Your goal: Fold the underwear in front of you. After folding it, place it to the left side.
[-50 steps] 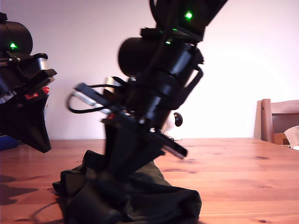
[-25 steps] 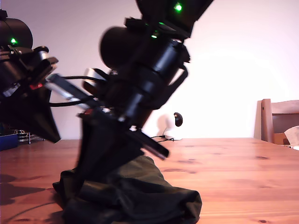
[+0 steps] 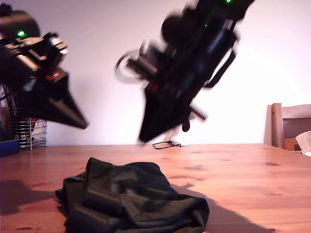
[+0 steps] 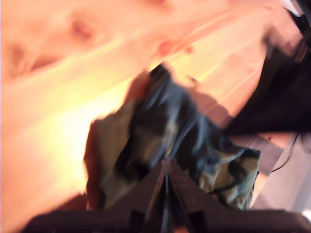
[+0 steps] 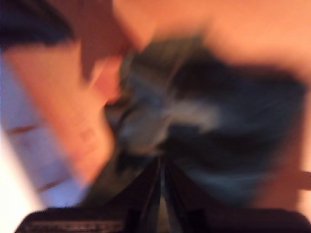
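The underwear (image 3: pixel 133 199) lies in a rumpled, partly folded heap on the wooden table (image 3: pixel 252 179), near its front edge and toward the exterior view's left. Nothing touches it. One arm (image 3: pixel 43 87) hangs raised at the exterior view's left. Another arm (image 3: pixel 180 82), blurred, is high above the middle. The wrist views do not show which arm is which. My first gripper (image 4: pixel 166 182) is shut and empty, well above the underwear (image 4: pixel 160 126). My second gripper (image 5: pixel 162 179) is also shut and empty over the blurred underwear (image 5: pixel 204 121).
A wooden chair (image 3: pixel 289 124) stands at the exterior view's right edge. A wire rack (image 3: pixel 26 131) and a blue object (image 3: pixel 7 147) sit at the far left of that view. A black cable (image 3: pixel 165 144) lies at the back of the table.
The middle arm has lifted off the underwear and swung up and to the exterior view's right. The other arm has shifted slightly. The underwear now lies uncovered.
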{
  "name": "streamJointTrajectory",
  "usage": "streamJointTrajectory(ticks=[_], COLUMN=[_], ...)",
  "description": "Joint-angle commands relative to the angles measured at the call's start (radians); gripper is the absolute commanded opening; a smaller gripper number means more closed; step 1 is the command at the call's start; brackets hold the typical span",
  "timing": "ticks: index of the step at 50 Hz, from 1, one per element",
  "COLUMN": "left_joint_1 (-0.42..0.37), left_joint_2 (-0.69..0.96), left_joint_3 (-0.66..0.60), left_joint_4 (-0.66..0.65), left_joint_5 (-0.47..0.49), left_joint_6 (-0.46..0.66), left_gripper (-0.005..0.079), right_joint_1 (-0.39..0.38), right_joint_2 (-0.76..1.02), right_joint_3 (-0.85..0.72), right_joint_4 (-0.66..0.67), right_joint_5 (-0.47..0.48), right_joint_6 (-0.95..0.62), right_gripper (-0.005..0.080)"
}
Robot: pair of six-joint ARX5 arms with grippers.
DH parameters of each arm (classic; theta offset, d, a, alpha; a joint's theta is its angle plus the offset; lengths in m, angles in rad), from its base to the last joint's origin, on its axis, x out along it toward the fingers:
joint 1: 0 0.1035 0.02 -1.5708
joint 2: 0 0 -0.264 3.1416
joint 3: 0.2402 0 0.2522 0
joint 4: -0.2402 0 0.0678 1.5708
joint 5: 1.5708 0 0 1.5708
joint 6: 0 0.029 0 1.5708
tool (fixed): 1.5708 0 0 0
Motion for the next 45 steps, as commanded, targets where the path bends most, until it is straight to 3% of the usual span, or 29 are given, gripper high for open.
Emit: streamJointTrajectory(ticks=[1, 14, 31, 45], left_joint_1=[-0.005, -0.026, -0.123, -0.159], left_joint_2=[-0.002, -0.002, -0.002, 0.011], left_joint_3=[-0.002, -0.073, -0.232, -0.325], left_joint_4=[0.044, 0.227, 0.452, 0.517], left_joint_5=[0.004, -0.018, -0.009, 0.021], left_joint_6=[0.021, 0.015, 0.018, 0.147], left_gripper=[-0.0019, -0.0019, -0.0019, -0.0020], right_joint_1=[-0.012, -0.026, -0.022, -0.022], right_joint_2=[-0.012, -0.098, -0.307, -0.348], right_joint_3=[0.002, -0.120, -0.472, -0.562], right_joint_4=[0.021, 0.186, 0.534, 0.592], right_joint_5=[0.033, 0.086, 0.107, 0.050], right_joint_6=[-0.026, -0.042, -0.010, 0.008], right_gripper=[-0.0011, -0.0011, -0.0011, -0.0011])
